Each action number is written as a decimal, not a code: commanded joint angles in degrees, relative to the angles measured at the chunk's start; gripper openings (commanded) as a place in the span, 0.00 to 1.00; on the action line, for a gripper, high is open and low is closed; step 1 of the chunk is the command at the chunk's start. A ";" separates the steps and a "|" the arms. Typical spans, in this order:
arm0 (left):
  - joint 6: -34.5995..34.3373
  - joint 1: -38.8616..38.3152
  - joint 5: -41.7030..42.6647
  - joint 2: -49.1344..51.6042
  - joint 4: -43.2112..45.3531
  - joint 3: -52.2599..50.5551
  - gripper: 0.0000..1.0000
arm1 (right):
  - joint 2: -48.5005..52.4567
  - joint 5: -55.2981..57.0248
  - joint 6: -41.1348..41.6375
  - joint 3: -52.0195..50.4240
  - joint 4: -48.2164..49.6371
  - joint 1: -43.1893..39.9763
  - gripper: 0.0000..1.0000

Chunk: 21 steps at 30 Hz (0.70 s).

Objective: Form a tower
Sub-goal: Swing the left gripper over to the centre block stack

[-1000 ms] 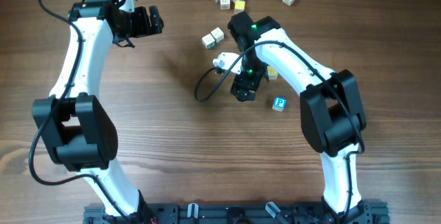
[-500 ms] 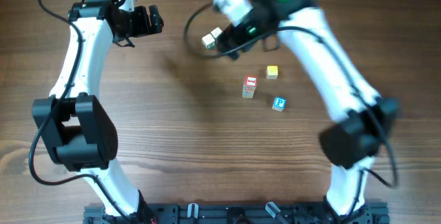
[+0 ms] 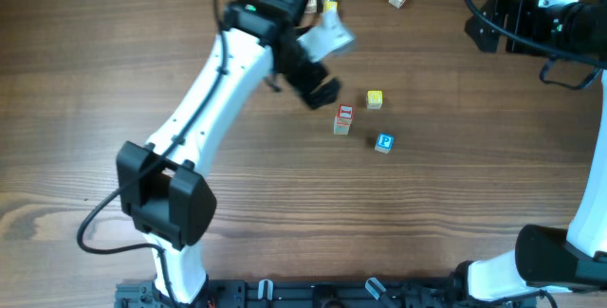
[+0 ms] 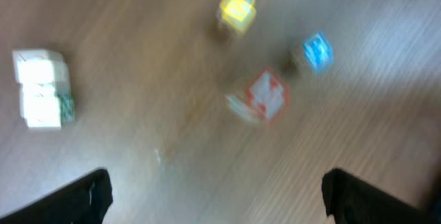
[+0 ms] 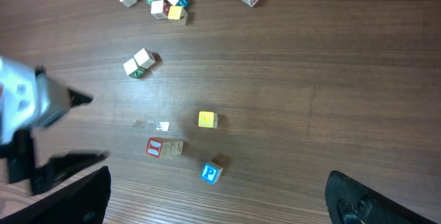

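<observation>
Our left gripper (image 4: pixel 215 186) hangs wide open and empty near the tower (image 3: pixel 343 119). Our right gripper (image 5: pixel 217 182), just as wide and empty, is well apart from it. The tower stands upright on the table (image 3: pixel 237 204), long axis vertical, red face up, with a yellow cube (image 3: pixel 375 99) and a blue cube (image 3: pixel 383 142) near it.

I work over a brown wooden table (image 3: pixel 285 204) whose grain runs left to right across the whole frame. The light is soft and even, shadows faint.
</observation>
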 commanded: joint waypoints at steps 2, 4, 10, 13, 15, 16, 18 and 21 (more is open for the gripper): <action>-62.38 -3.98 -16.70 -0.52 3.26 0.83 1.00 | 0.31 -1.33 -0.15 -0.24 0.31 -0.02 0.99; -74.27 -4.83 -12.87 -0.52 5.07 0.83 1.00 | 0.31 -1.33 -0.17 -0.24 -0.26 -0.02 1.00; -99.76 -5.40 -10.60 -0.42 1.99 0.83 1.00 | 0.31 -1.36 -0.17 -0.24 -0.94 -0.02 1.00; -124.67 -6.34 -17.68 -0.39 -7.28 0.81 0.98 | 0.31 -1.36 -0.20 -0.24 -1.53 -0.02 1.00; -133.66 -7.26 -18.62 -0.39 -9.86 0.81 0.99 | 0.31 -1.38 -0.17 -0.24 -1.84 -0.02 1.00; -136.34 -7.45 -18.62 -0.28 -9.99 0.76 1.00 | 0.31 -1.38 -0.17 -0.24 -1.97 -0.02 1.00; -141.39 -7.45 -16.55 1.18 -10.14 0.55 0.99 | 0.31 -1.38 -0.20 -0.24 -2.08 -0.02 1.00; -142.42 -7.48 -11.43 5.42 -8.79 0.55 1.00 | 0.31 -1.33 -0.26 -0.24 -1.88 -0.02 1.00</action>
